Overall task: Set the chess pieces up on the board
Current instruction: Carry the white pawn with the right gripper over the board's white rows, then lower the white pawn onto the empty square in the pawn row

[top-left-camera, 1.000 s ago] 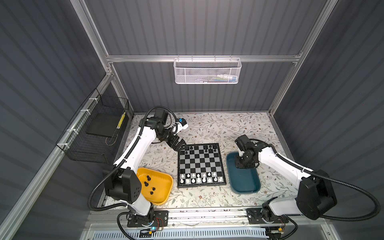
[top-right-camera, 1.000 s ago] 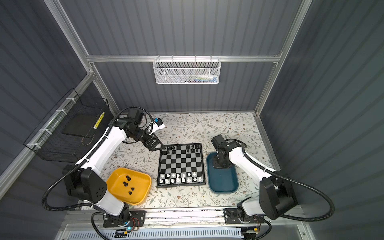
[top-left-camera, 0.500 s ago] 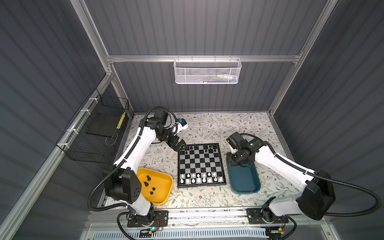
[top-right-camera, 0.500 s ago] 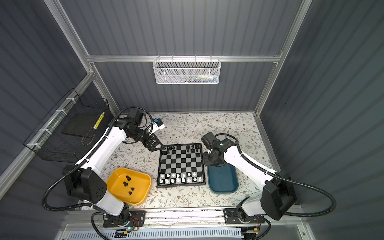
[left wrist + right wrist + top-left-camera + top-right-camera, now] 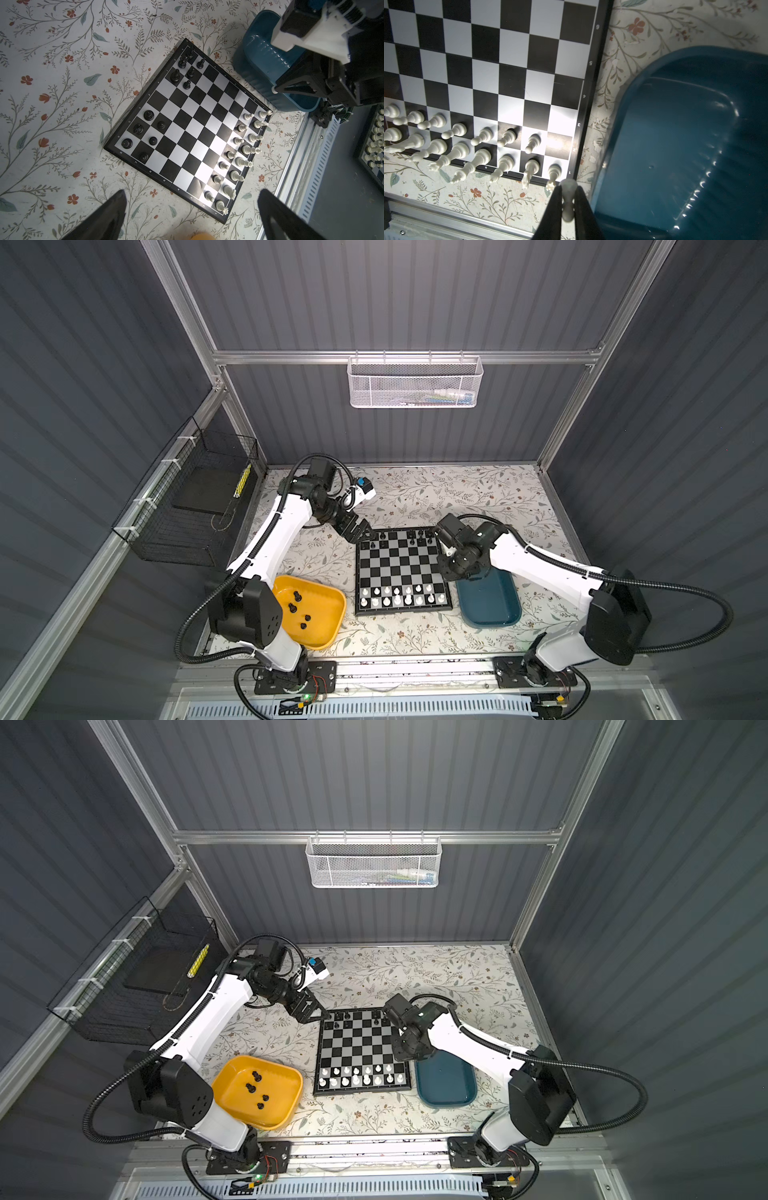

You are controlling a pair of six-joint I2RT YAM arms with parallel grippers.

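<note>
The board (image 5: 401, 570) (image 5: 361, 1050) lies mid-table between two trays. White chess pieces (image 5: 397, 597) fill its two near rows but for one square, and several black ones (image 5: 376, 537) stand at the far rows. More black pieces (image 5: 297, 608) lie in the yellow tray (image 5: 322, 630). My right gripper (image 5: 568, 188) is shut on a white pawn (image 5: 568, 215). In both top views it (image 5: 449, 572) (image 5: 405, 1048) hangs over the board's right edge beside the teal tray (image 5: 490, 605). My left gripper (image 5: 192, 190) is open and holds nothing. It (image 5: 365, 533) hovers at the board's far left corner.
The teal tray (image 5: 675, 145) holds nothing that I can see. A black wire basket (image 5: 195, 506) hangs on the left wall and a white mesh basket (image 5: 415, 381) on the back wall. An aluminium rail (image 5: 415, 664) runs along the table's front edge.
My right gripper has moved left from over the teal tray to the board's right edge, carrying the white pawn. The left arm has not moved.
</note>
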